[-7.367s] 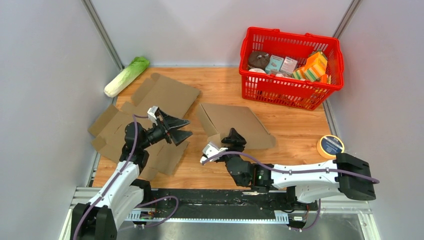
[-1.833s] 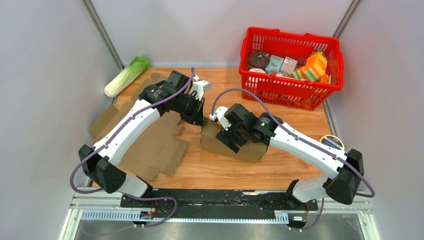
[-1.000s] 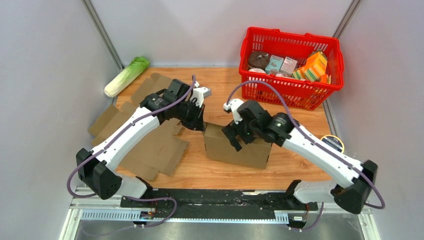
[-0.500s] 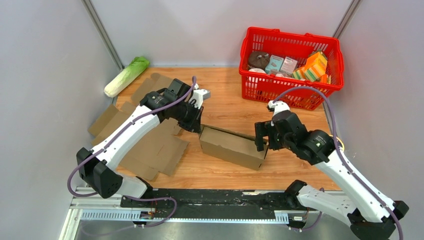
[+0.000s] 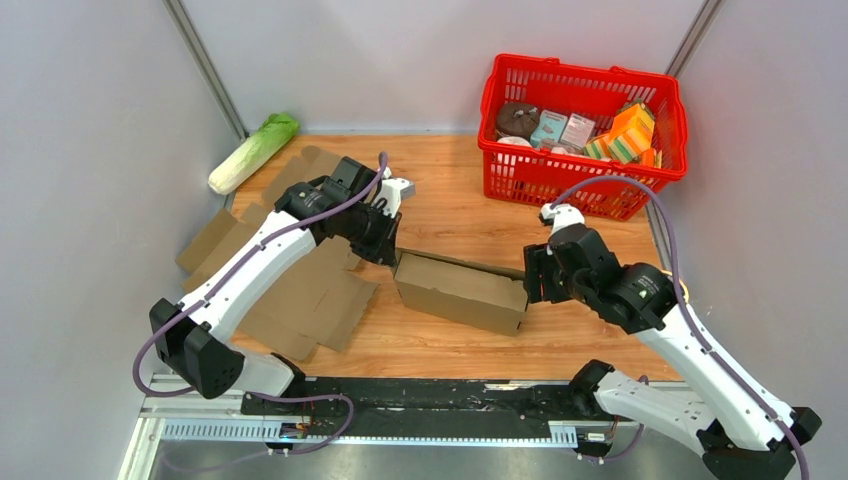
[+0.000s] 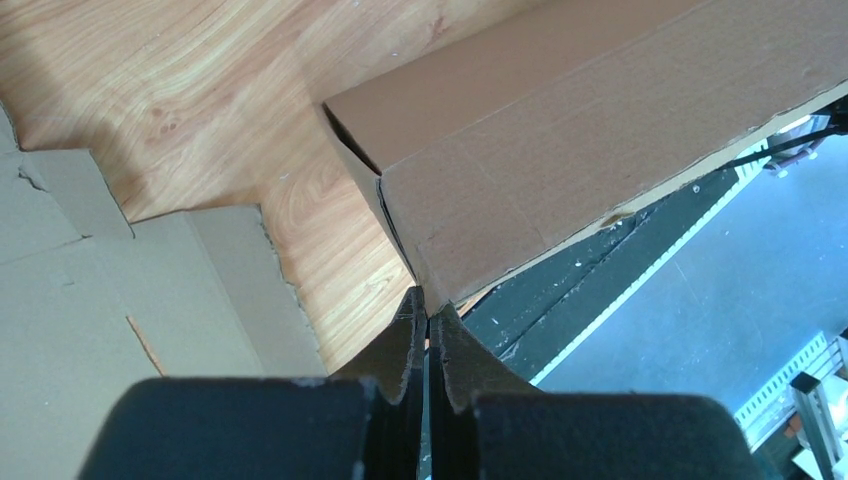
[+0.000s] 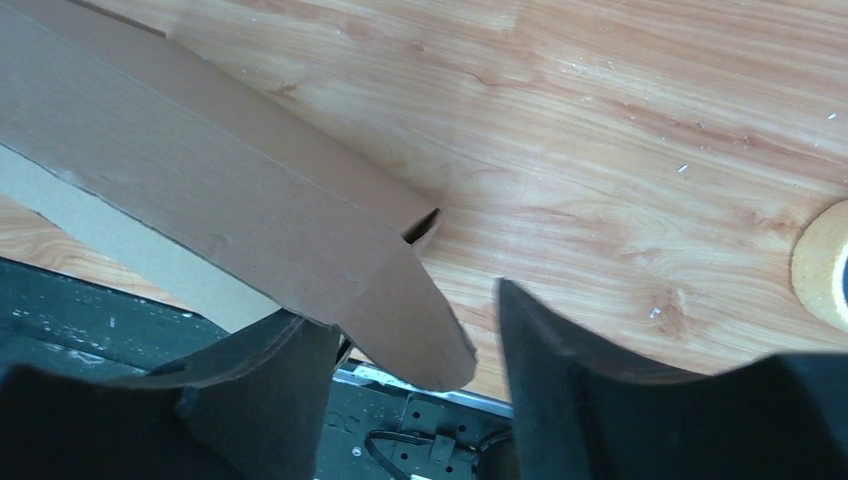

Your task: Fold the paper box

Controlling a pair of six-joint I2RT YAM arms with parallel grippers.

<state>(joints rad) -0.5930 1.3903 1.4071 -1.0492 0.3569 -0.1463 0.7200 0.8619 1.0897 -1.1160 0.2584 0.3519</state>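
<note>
The box (image 5: 462,293) lies near the middle of the table (image 5: 560,335) as an erected, open-ended sleeve with its end flaps not yet folded, so their folding seems left; the closed left end effector (image 6: 428,310) pinches its left corner, and the partly open right end effector (image 7: 408,305) straddles its right flap without clamping it.

Matt cardboard box (image 5: 460,293), wood-grain table (image 5: 480,215)
</note>
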